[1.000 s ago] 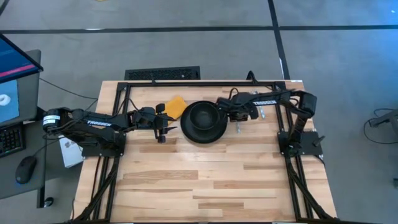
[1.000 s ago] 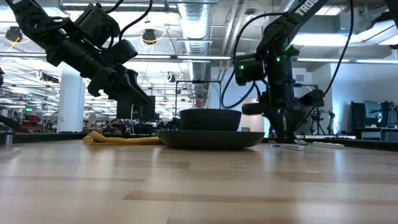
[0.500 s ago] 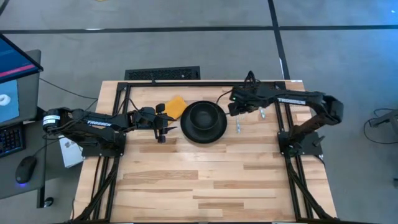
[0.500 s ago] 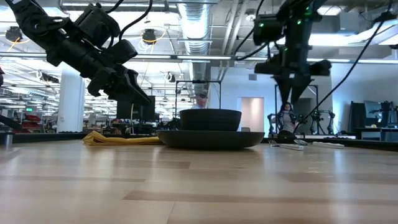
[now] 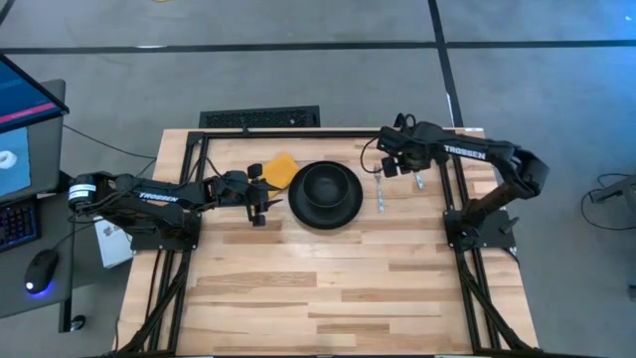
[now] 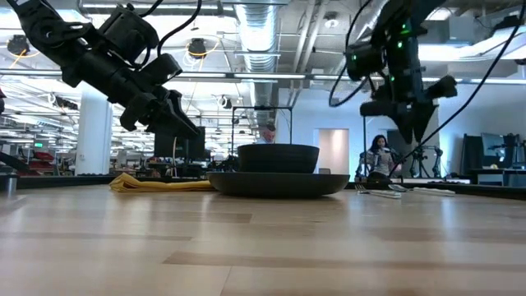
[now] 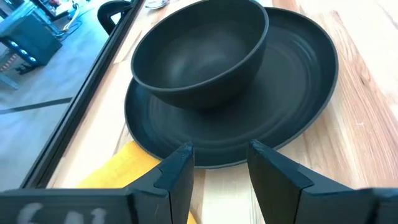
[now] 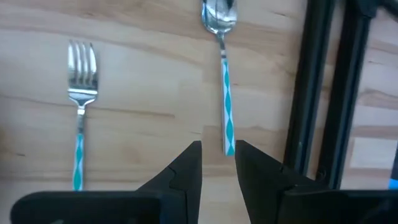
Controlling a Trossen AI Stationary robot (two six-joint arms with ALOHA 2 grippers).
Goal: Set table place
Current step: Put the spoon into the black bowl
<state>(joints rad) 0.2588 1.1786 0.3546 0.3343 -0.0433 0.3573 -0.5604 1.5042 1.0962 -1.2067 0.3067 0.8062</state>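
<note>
A black bowl (image 5: 326, 185) stands in a round black plate (image 5: 348, 211) on the wooden table (image 5: 328, 288), far of centre. A yellow-orange cloth (image 5: 279, 171) lies left of the plate, its corner under the plate's rim (image 7: 118, 169). A fork (image 8: 81, 106) and a spoon (image 8: 224, 74), silvery with blue-patterned handles, lie flat on the table right of the plate. My left gripper (image 7: 221, 165) is open and empty, raised above the table by the plate's left rim. My right gripper (image 8: 217, 155) hangs above the utensils, pointing down, open a little and empty.
A thin black frame (image 5: 328, 131) runs along the table's far edge and down both sides. One of its bars (image 8: 317, 87) lies just right of the spoon. The table's near half is bare wood (image 5: 328, 298). A person (image 6: 376, 156) shows in the room behind.
My right gripper has risen from the table beside the plate's right rim and gone toward the table's right edge, and now hangs above the fork and spoon. The plate, bowl, cloth and utensils have stayed where they were.
</note>
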